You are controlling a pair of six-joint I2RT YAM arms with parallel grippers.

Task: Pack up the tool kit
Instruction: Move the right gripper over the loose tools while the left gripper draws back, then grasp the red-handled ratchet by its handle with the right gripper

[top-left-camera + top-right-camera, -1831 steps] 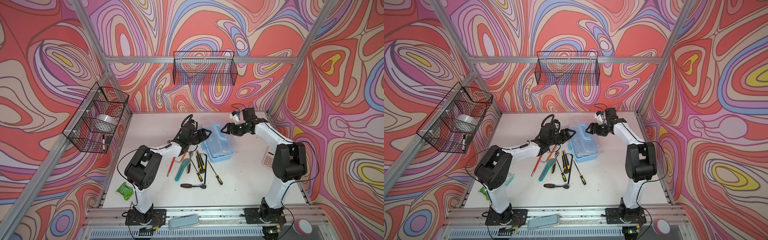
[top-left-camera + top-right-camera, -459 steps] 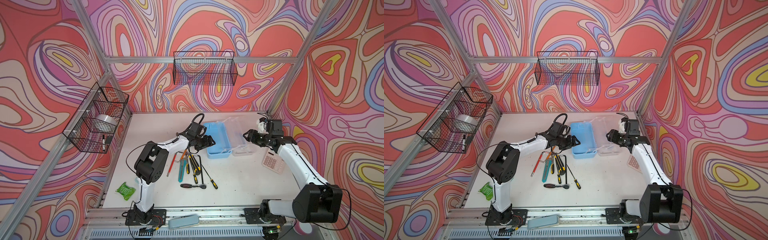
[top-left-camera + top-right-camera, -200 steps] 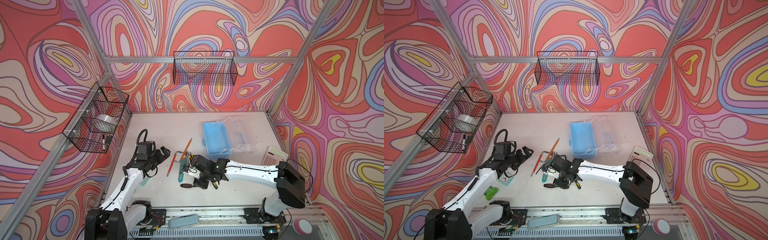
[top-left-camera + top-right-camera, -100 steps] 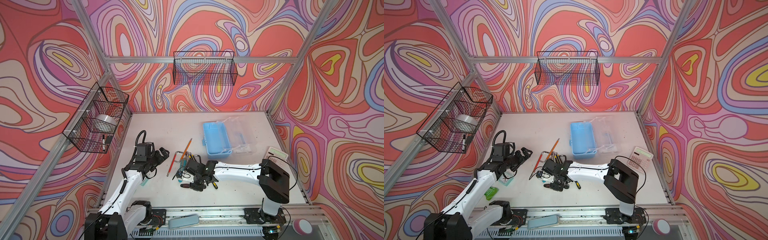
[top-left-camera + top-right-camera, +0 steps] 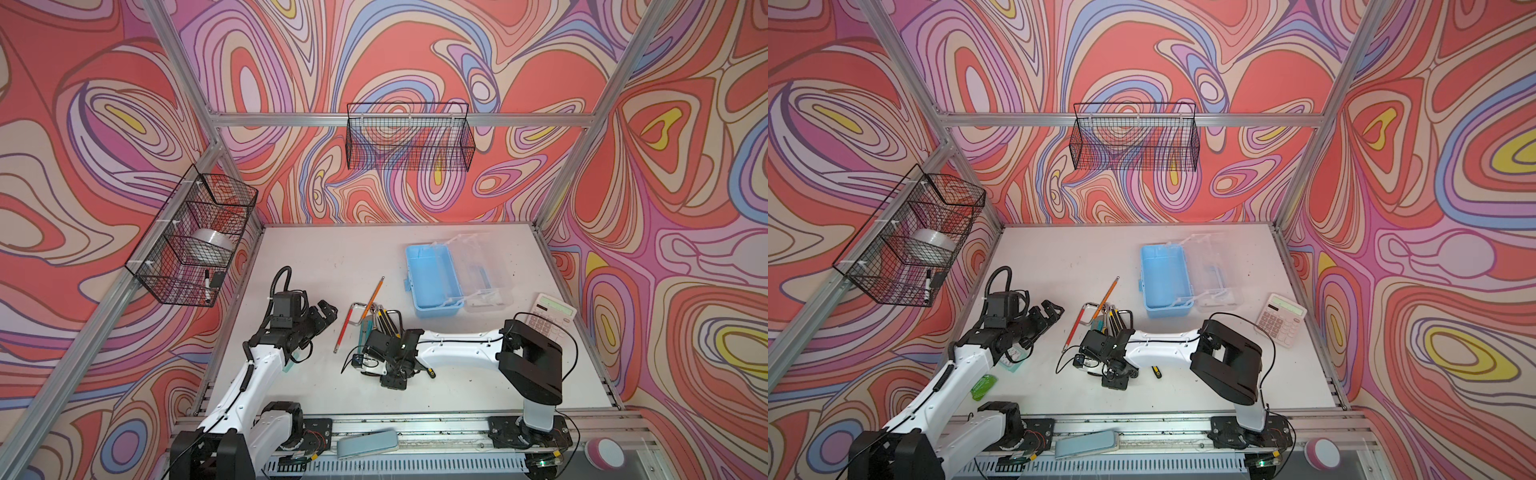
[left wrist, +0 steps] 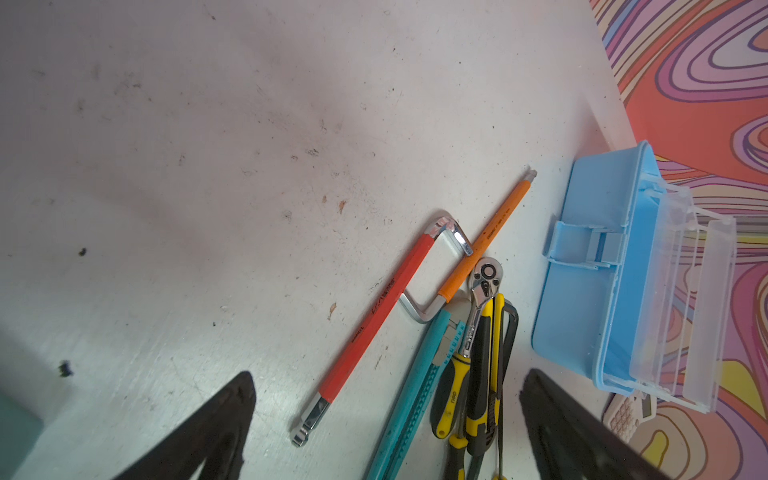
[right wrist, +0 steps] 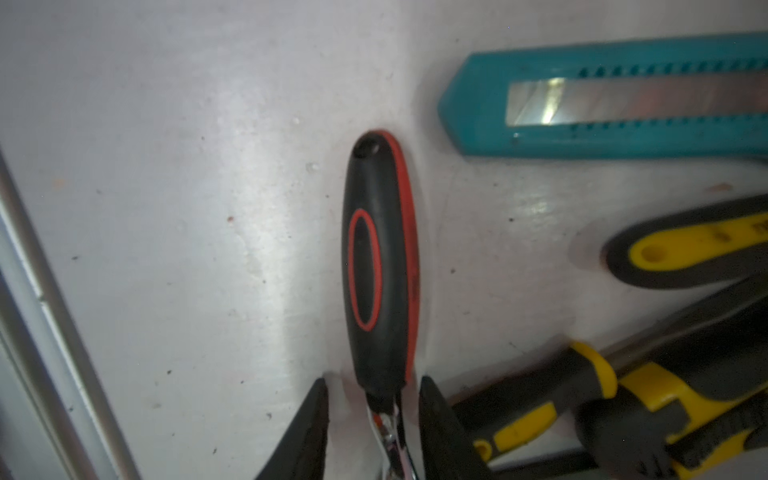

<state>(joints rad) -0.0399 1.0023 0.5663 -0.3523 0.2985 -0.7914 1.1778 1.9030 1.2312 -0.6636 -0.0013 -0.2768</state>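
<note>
The tool kit's light blue case [image 5: 440, 309] [image 5: 1163, 309] [image 6: 582, 299] stands open at the back right, its clear lid [image 5: 482, 266] folded out beside it. Loose tools lie in a bunch in front of it: a red hex key [image 6: 374, 320], an orange hex key [image 6: 486, 241], a teal utility knife [image 7: 602, 104] and yellow-black screwdrivers [image 6: 478, 374]. My right gripper [image 5: 392, 374] [image 7: 372, 380] is low over a black-and-red ratchet [image 7: 380, 266], with a jaw on each side of its neck and a gap showing on both sides. My left gripper [image 5: 326, 313] [image 6: 386, 374] hangs wide open left of the tools, holding nothing.
A pink calculator [image 5: 548, 320] lies by the right wall. Wire baskets hang on the back wall [image 5: 409, 141] and the left wall [image 5: 195, 241]. A green packet [image 5: 982, 386] lies at the front left beside my left arm. A flat pedal [image 5: 365, 442] sits on the front rail.
My right gripper's jaws have narrowed around the ratchet's neck, and that arm's elbow has swung left. My left arm has moved well to the left.
</note>
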